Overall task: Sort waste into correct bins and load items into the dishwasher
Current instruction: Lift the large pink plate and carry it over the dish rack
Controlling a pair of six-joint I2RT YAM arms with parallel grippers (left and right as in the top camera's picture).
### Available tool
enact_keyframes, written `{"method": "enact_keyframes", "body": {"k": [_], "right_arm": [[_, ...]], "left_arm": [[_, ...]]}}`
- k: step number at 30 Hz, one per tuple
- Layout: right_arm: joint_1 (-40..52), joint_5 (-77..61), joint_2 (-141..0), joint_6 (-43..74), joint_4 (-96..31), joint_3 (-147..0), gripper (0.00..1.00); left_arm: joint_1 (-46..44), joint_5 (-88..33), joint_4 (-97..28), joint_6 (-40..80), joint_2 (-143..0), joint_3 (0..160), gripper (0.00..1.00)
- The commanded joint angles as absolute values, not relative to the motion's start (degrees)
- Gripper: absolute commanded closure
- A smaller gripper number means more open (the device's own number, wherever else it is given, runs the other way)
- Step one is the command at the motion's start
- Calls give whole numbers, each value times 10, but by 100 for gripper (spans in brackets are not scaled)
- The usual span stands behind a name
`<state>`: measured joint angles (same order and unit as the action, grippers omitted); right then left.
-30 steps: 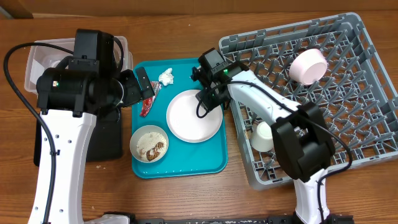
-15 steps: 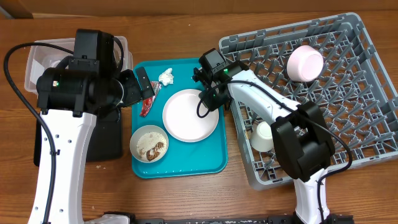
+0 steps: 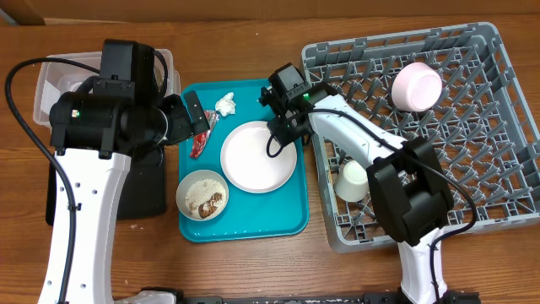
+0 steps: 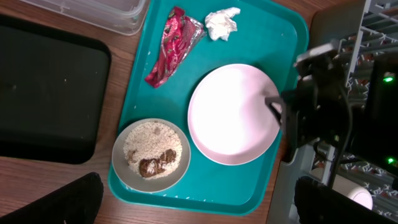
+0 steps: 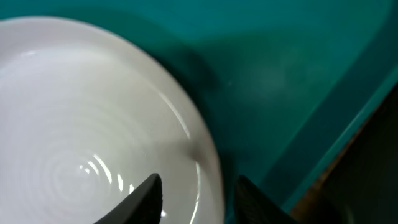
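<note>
The pale pink plate (image 3: 259,156) (image 4: 234,114) lies flat on the teal tray. My right gripper (image 3: 285,135) (image 5: 196,180) is low at its right rim and open, one finger over the plate (image 5: 93,124), the other outside the rim. My left gripper (image 3: 196,122) (image 4: 199,205) hovers wide open over the tray's left side, holding nothing. The red wrapper (image 3: 199,145) (image 4: 172,46), white tissue (image 3: 225,104) (image 4: 222,23) and cream bowl of rice scraps (image 3: 202,195) (image 4: 151,154) are on the tray. The pink bowl (image 3: 417,87) and white cup (image 3: 353,180) lie in the grey rack (image 3: 472,169).
The teal tray (image 3: 287,215) sits mid-table with the rack tight against its right edge. A clear tub (image 3: 51,80) stands at the back left, partly under the left arm. A black tray (image 3: 143,190) (image 4: 50,93) lies left of the teal tray.
The right jaws have narrowed around the plate's rim and the plate has slid slightly left. The grey rack has shifted, carrying the pink bowl and cup. The left arm is still.
</note>
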<state>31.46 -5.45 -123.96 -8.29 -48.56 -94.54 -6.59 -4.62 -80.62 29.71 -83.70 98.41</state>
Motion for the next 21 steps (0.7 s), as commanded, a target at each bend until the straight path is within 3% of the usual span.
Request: {"method": "enact_keyframes", "body": {"k": [1, 9, 13, 21], "right_arm": [[321, -68, -1261, -80, -518, -939, 63], [331, -65, -1261, -95, -527, -939, 66], [330, -50, -1261, -77, -508, -940, 95], [330, -32, -1257, -60, -557, -999, 96]], "left_arm": [[-64, -40, -806, 302, -839, 992, 0], [-64, -40, -806, 302, -839, 992, 0], [-64, -40, -806, 302, -839, 992, 0], [-64, -40, -806, 303, -839, 992, 0]]}}
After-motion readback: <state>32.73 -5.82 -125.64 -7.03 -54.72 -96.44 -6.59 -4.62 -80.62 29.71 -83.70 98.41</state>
